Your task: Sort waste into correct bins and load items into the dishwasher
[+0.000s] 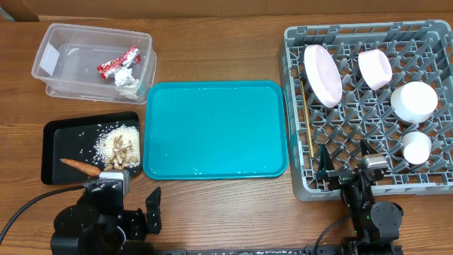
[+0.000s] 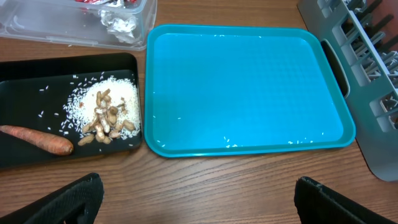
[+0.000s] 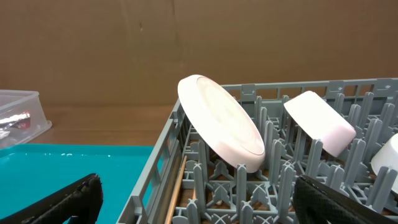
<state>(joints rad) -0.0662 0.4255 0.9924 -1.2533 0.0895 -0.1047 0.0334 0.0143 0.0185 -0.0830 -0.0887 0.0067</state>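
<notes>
The grey dish rack at the right holds a white plate, two white bowls, a small white cup and wooden chopsticks. The clear tub at top left holds the red-and-silver wrapper and crumpled foil. The black tray holds rice with brown scraps and the carrot piece. My left gripper is open and empty over bare wood in front of the black tray. My right gripper is open and empty at the rack's front left corner.
The teal serving tray lies in the middle with a few rice grains on it. The rack's upright pegs and near wall stand right before my right gripper. A cable trails at the front left.
</notes>
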